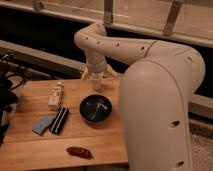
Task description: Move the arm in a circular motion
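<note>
Wooden table [30, 145] fills the lower left. Left to right on it: small pale bottle [55, 96] lying near the back edge, blue sponge-like pad [42, 124] touching a dark ridged bar [59, 120], dark red packet [79, 152] near the front edge, black bowl [95, 108] mid-table. Cream-white arm [150, 90] takes up the right half: huge near segment at right, upper link with dark dots running left to a bent elbow at top centre, then dropping to the gripper [95, 83]. Gripper hangs over the table's back edge, just behind the bowl, apart from everything on the table. It points down, nothing visibly held; the claw is spread wide open.

Progress, as a judgement: circular motion has no end marker in the scene, so one frame can't show how much of the loop is done. Arm is out over the table in free air, consistent with mid-sweep. Objects all untouched and irrelevant to the task. Remaining: carry on round the circle clear of bowl and bottle.
</note>
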`<state>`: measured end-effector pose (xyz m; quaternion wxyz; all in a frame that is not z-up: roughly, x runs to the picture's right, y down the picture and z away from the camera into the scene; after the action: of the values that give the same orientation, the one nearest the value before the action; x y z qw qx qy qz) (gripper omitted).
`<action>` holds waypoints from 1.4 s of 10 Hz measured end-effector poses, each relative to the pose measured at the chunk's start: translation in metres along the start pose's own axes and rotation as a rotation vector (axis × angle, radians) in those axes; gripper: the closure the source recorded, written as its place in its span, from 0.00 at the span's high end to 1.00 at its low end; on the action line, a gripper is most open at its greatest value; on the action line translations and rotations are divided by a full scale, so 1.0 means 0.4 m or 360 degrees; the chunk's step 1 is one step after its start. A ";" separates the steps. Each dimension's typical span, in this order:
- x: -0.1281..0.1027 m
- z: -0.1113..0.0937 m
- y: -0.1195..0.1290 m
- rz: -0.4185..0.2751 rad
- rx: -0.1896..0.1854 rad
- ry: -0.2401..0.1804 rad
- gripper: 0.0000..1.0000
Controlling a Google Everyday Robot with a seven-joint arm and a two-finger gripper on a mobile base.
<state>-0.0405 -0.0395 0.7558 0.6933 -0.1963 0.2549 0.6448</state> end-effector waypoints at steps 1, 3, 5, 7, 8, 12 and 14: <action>0.014 -0.005 0.023 -0.0036 0.0014 -0.0001 1.00; 0.079 -0.008 0.054 -0.0100 0.0028 0.0014 1.00; 0.139 -0.022 0.110 -0.0126 0.0023 0.0011 1.00; 0.164 -0.018 0.121 -0.0146 0.0027 0.0021 1.00; 0.178 -0.014 0.120 -0.0154 0.0029 0.0026 1.00; 0.258 -0.009 0.135 -0.0169 0.0005 0.0045 1.00; 0.278 0.002 0.081 -0.0147 0.0007 0.0046 1.00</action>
<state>-0.0682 0.0522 0.6910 0.7190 -0.2157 0.2569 0.6086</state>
